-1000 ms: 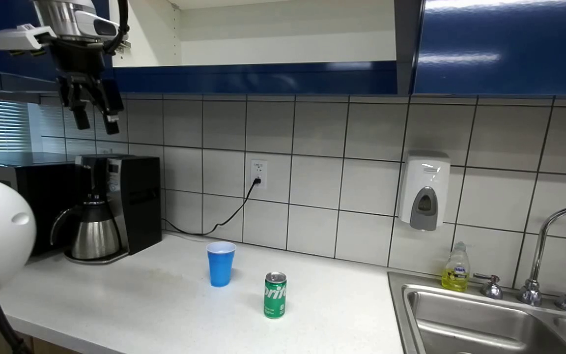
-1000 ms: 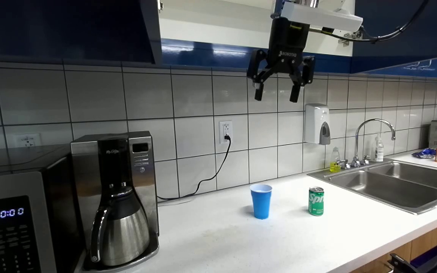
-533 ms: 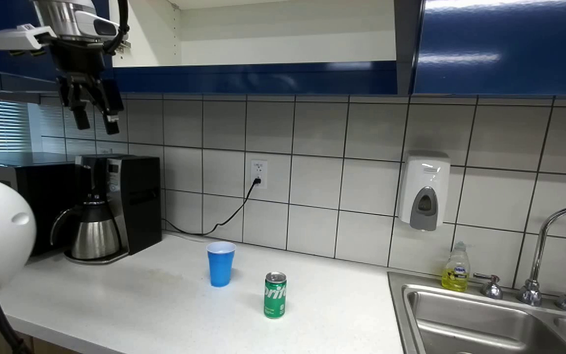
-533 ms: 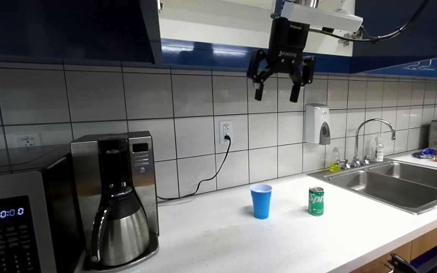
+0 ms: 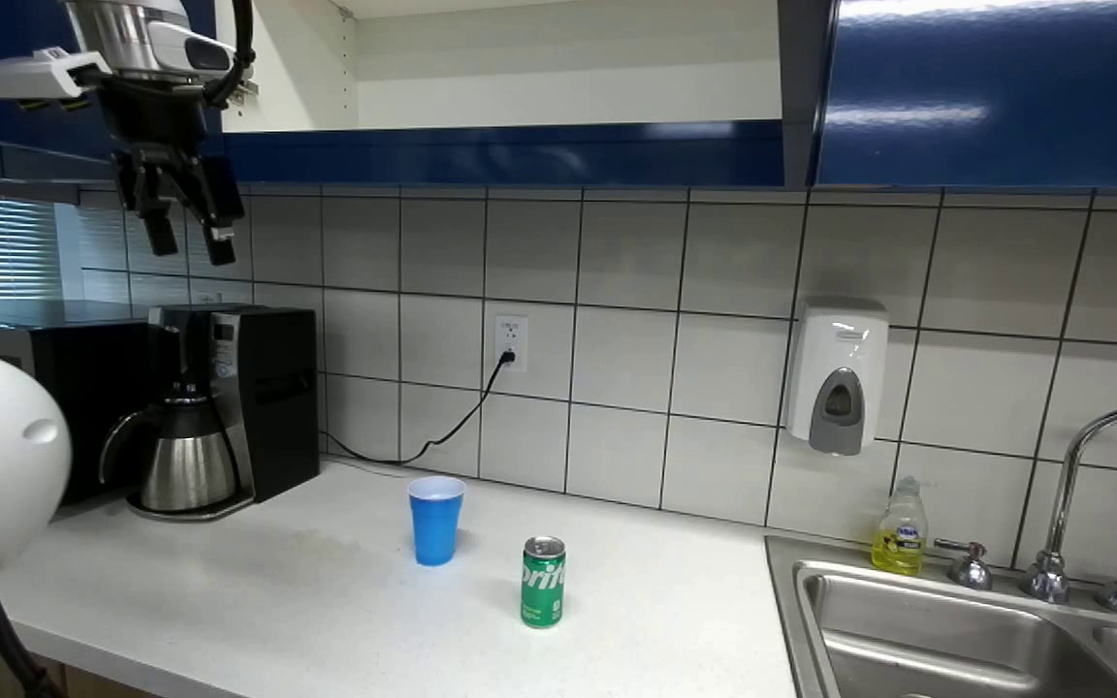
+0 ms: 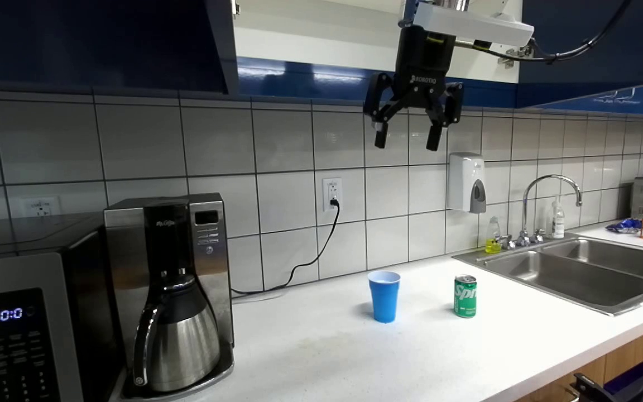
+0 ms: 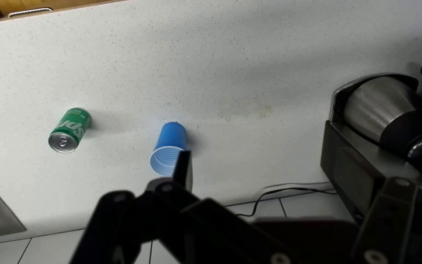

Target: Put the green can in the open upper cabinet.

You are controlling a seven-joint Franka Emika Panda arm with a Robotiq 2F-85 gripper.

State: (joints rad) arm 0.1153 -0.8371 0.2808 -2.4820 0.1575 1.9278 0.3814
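Gripper [image 6: 407, 140], black, one: released, jaws wide apart and pointing down.
Green can [image 6: 465, 302], one: upright on white counter [image 6: 344, 363], well below the gripper, toward the sink [image 6: 589, 279].
Blue cup [image 6: 384, 298], one: upright, likewise below, nearer the gripper than the can.
Open upper cabinet [image 6: 321, 33], one: cream inside, blue lower edge, behind the gripper.
Coffee maker [image 6: 168, 240], one: below, on the side away from the can.

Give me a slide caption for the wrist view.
Wrist view: a green Sprite can and a blue plastic cup standing upright, apart, on a speckled white countertop, coffee maker at right.
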